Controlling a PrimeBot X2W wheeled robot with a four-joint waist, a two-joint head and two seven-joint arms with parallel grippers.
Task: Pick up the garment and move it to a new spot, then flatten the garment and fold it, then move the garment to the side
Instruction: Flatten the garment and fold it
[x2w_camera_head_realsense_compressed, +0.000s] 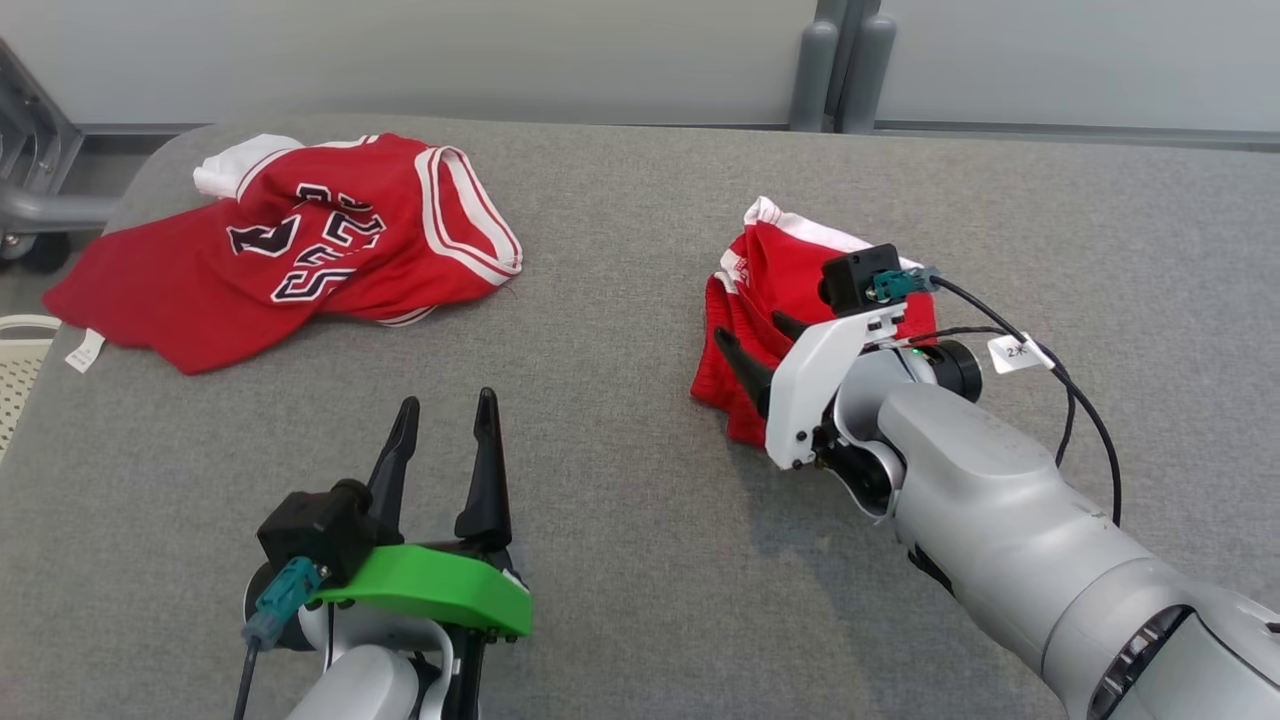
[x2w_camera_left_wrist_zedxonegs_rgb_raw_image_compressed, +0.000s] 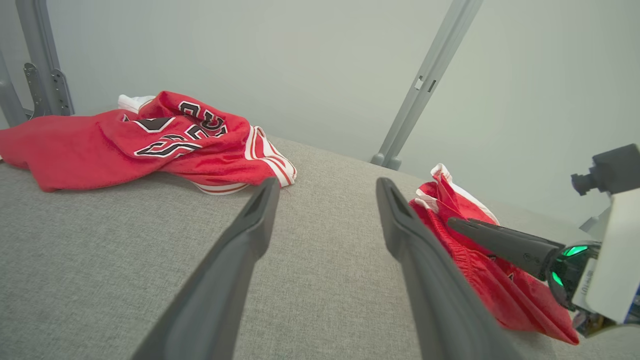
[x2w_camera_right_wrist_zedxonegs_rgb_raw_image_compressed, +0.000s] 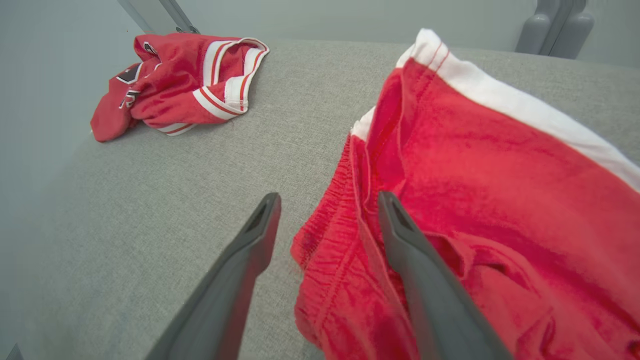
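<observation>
The right arm (x2w_camera_head_realsense_compressed: 1000, 480), at five o'clock, is stretched across the grey table (x2w_camera_head_realsense_compressed: 620, 420) to the folded red shorts (x2w_camera_head_realsense_compressed: 790, 265) at three o'clock, apparently being set aside. The right gripper (x2w_camera_head_realsense_compressed: 750, 328) is being held agape astride their hem, the left gripper (x2w_camera_head_realsense_compressed: 447, 400) agape at seven.

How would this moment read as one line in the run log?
left gripper open, above grey table | right gripper open, at edge of red shorts | red jersey crumpled, far left, untouched
</observation>
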